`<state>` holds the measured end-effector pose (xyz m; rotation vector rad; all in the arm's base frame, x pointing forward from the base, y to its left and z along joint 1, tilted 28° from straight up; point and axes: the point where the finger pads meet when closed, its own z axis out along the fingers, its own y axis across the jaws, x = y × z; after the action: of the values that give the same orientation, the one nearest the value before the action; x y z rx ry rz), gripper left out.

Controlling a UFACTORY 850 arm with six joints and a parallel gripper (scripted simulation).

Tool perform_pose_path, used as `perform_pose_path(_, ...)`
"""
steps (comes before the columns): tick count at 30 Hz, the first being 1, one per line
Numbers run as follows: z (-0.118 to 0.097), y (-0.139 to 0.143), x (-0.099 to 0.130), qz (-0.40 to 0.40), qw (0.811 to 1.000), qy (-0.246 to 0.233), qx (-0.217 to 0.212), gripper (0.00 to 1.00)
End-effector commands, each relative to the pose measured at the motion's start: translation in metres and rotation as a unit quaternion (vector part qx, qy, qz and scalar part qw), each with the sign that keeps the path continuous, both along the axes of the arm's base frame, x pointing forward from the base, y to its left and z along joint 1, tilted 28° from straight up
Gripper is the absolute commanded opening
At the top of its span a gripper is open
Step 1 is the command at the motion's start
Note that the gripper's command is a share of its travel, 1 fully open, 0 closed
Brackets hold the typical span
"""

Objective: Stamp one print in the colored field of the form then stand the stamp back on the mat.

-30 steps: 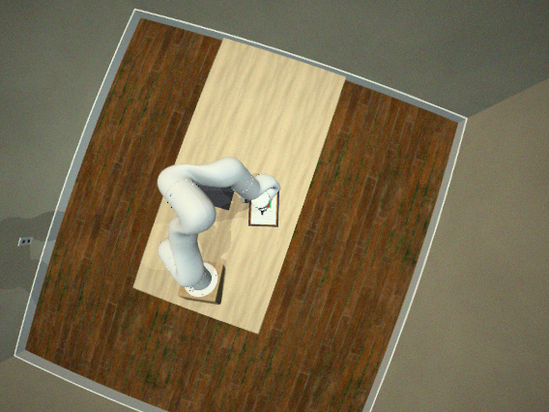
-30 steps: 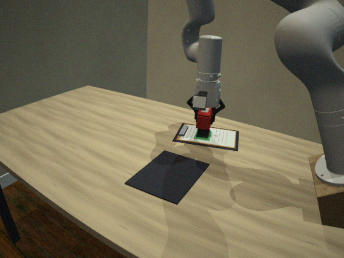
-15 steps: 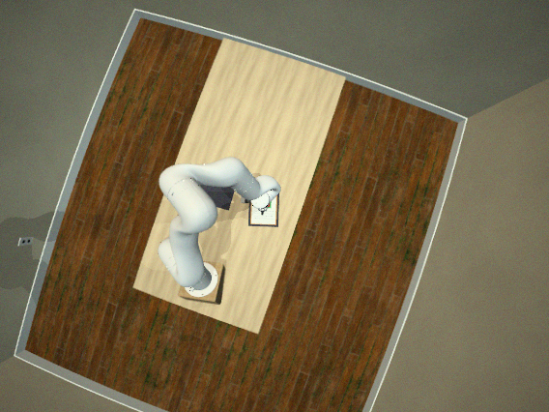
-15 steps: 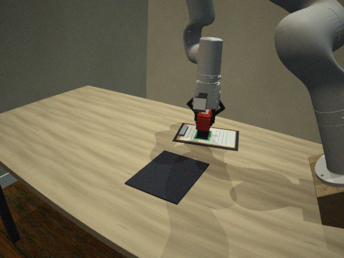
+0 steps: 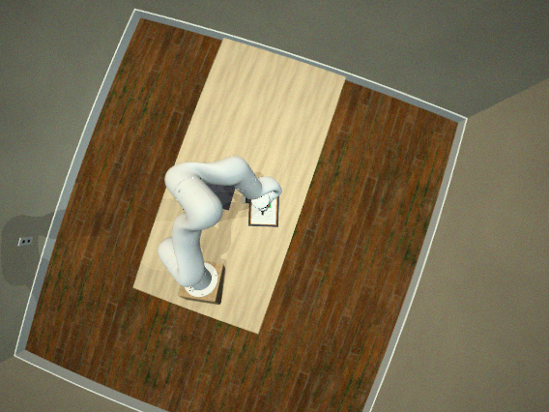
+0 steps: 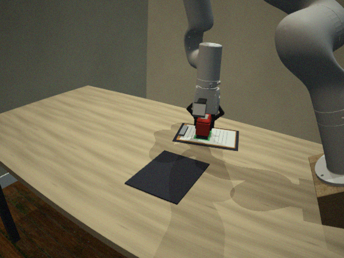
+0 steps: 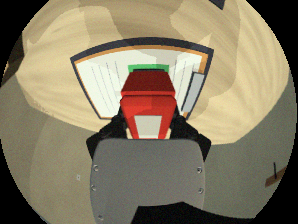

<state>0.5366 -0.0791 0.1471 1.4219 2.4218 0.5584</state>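
The red stamp [image 6: 203,126] stands on the green field [image 6: 202,137] of the form [image 6: 209,137], and only a thin green edge shows around its base. My gripper [image 6: 205,119] is shut on the stamp from above, its black fingers at the stamp's sides. In the wrist view the stamp [image 7: 148,106] covers most of the green field [image 7: 148,68] on the form [image 7: 140,79]. The dark mat [image 6: 167,175] lies on the table in front of the form, with nothing on it. In the overhead view the wrist hides the stamp over the form [image 5: 264,213].
A grey clip [image 6: 183,130] sits at the form's left end. The arm's base [image 6: 330,172] stands on a wooden block at the table's right edge. The arm's shadow falls across the mat and table.
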Motion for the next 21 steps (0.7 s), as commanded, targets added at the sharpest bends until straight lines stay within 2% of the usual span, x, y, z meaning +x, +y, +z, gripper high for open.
perform_pose_path(1, -0.002, 0.0, 0.002, 0.0, 1.0, -0.002, -0.001, 0.34)
perform_pose_path(11, -0.001, 0.0, 0.001, 0.0, 1.0, -0.002, -0.001, 0.34)
perform_pose_path(21, 0.017, -0.004, -0.007, 0.0, 1.0, -0.002, -0.001, 0.34)
